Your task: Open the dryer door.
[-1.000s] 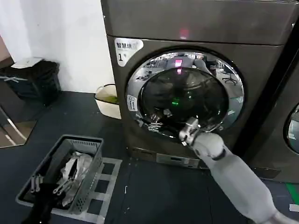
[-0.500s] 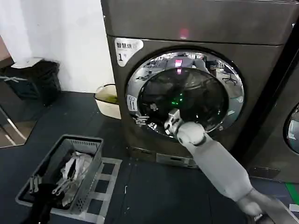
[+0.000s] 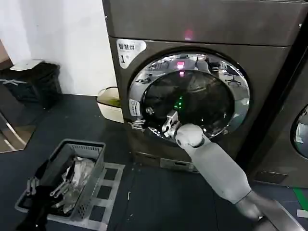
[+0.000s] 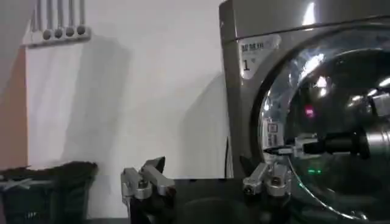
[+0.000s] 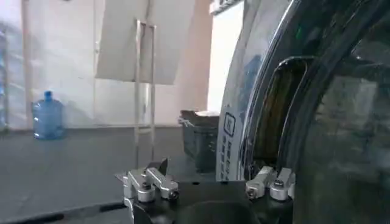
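The dryer [image 3: 202, 62] stands upright, its front facing the robot. The dryer door [image 3: 188, 98] sits flat against that front, apparently closed. The right gripper [image 3: 169, 123] reaches its lower left rim, fingers [image 5: 149, 179] spread wide. The left gripper [image 4: 207, 182] is low, fingers wide, holding nothing.

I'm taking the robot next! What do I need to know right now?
Right tool: open, holding nothing, up at the lower left of the dryer door, by the chrome rim.
Left tool: open and empty, low and off to the dryer's left, facing it.
The dryer has its door across the opening; whether it is a crack ajar, I cannot tell.
Done: the reach to the door.
Left: catch the door's edge and swing it open.
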